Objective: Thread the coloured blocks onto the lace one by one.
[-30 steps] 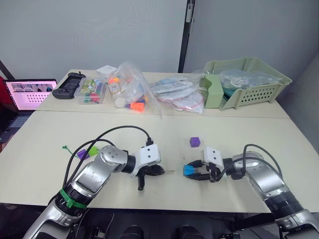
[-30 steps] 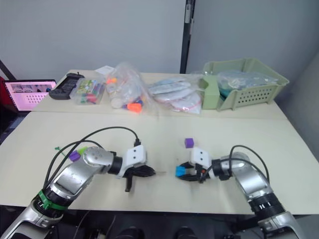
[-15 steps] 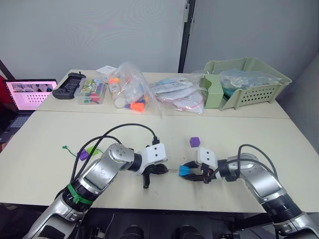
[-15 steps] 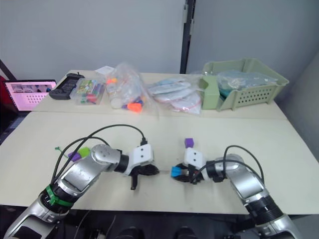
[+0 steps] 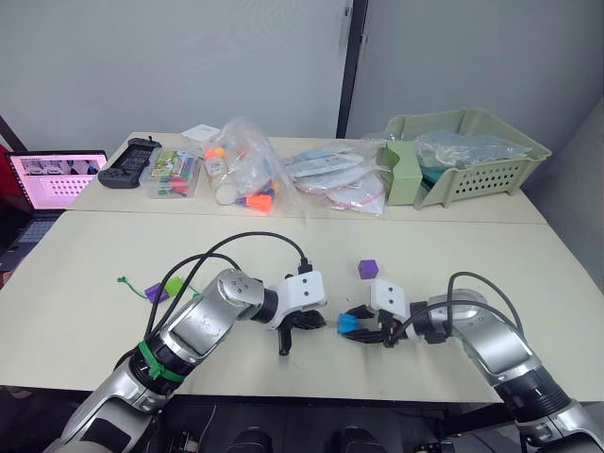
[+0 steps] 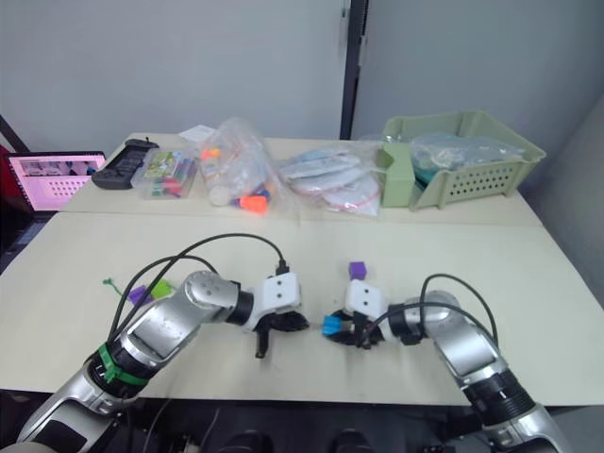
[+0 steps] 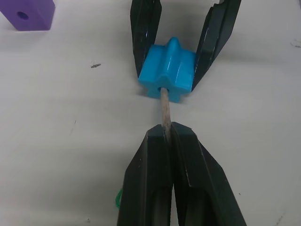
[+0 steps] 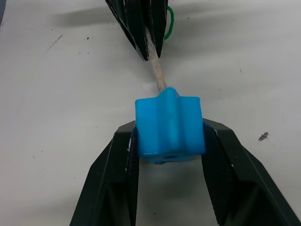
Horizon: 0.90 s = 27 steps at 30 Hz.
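Near the bench's (image 5: 85, 236) front edge, the right gripper (image 8: 169, 141) pinches the blue block (image 7: 168, 68) with its hole facing the left gripper (image 7: 168, 136), whose fingers press together on the lace's (image 7: 164, 110) stiff tip, already entering that hole.

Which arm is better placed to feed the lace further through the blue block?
Left. The left gripper is shut on the thin dark green lace's stiff pale tip, already entering the hole of the small blue plastic block, which the right gripper holds.
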### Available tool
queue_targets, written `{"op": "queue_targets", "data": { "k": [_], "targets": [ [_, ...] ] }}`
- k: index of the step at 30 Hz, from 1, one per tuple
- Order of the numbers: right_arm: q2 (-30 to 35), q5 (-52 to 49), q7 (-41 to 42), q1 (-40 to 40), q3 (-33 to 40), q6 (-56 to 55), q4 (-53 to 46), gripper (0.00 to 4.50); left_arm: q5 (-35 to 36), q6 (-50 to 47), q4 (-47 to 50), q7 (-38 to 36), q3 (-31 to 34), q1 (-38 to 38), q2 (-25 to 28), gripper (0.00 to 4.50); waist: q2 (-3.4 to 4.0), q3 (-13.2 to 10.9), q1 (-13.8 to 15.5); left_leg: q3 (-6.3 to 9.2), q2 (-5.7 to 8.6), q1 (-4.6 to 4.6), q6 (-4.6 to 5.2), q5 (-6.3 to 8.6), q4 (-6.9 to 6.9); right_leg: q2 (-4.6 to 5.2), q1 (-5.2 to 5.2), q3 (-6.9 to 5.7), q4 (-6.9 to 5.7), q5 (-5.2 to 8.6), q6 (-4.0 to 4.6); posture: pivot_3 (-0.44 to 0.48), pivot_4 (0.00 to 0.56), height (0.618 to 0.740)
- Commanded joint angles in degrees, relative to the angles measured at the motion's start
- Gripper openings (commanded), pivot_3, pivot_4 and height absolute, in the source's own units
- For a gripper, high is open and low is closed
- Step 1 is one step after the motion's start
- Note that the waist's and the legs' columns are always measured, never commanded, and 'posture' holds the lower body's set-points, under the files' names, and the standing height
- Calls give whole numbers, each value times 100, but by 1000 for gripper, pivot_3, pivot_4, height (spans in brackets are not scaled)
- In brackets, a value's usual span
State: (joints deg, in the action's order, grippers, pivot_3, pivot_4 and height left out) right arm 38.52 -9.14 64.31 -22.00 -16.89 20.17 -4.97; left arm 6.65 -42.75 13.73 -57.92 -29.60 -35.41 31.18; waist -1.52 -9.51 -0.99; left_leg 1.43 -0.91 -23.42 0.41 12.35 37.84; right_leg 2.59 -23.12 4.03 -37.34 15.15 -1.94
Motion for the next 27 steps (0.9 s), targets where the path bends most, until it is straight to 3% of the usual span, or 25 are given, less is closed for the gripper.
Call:
{"op": "queue_targets", "data": {
  "k": [1, 15, 27],
  "targets": [
    [-76, 71, -43, -69, -112, 125, -176, 1351, 27, 126, 128, -15, 7, -172, -131, 0, 0, 0, 0, 0, 0, 1, 0, 0, 0, 0, 0, 0, -3, 0, 0, 0, 150, 740],
    [-192, 129, -112, 3, -248, 508, -591, 1351, -146, 705, -411, -9, -193, -290, -785, 0, 0, 1, 49, 0, 7, 16, -1, -1, 15, 2, 14, 2, -20, 1, -1, 0, 150, 740],
    [-26, 27, 147, 277, -38, 147, -348, 1351, -129, 778, -280, -351, 57, -143, -243, 0, 0, 1, 19, 0, 3, 11, -1, -1, 14, 0, 6, 2, -23, 1, -1, 0, 150, 740]
  ]
}}
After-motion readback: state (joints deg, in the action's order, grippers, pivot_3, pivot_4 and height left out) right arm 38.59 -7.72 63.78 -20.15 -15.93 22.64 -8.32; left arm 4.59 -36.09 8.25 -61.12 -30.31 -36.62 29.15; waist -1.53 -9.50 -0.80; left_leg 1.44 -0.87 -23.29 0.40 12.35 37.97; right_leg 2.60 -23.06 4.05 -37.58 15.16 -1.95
